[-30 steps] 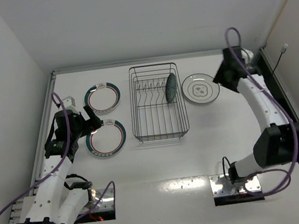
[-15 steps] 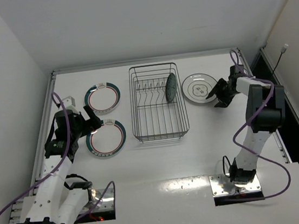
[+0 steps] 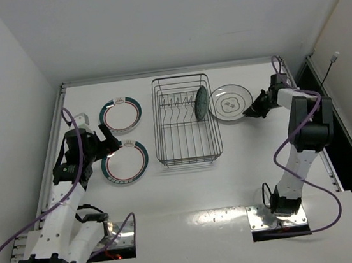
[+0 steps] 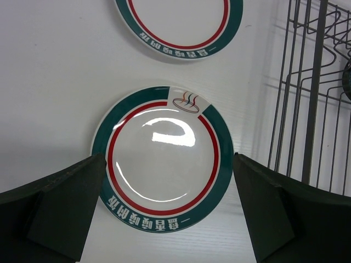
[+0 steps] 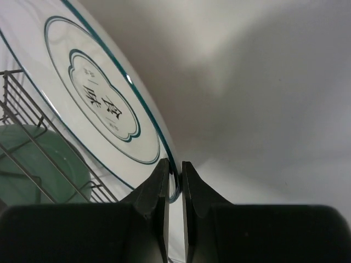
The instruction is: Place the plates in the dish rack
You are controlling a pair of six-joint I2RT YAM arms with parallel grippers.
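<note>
There are four round plates in all. Two are white ceramic with a teal outer band, a red inner ring and white lettering on the rim. These are the far banded plate (image 3: 120,114) and the near banded plate (image 3: 125,161). They lie flat, one behind the other and not touching, close to the left edge of the desk.

The third is a smaller teal-blue patterned plate (image 3: 201,103). It stands on edge among the tines at the right side of the single dish rack (image 3: 190,161), a rectangular basket of dark metal wire in the middle of the desk's far half.

The fourth is a plain white plate (image 3: 230,103) with a thin teal rim line and a small dark lobed mark with characters at its centre. It sits toward the far right corner, and in the top view its left edge overlaps the rack's right rim.

The right gripper (image 3: 252,110) has its two dark fingers (image 5: 156,192) pinched onto the right rim of the plain white plate. The left gripper (image 3: 104,147) hangs over the near banded plate, fingers spread wide to either side of it and holding nothing.
</note>
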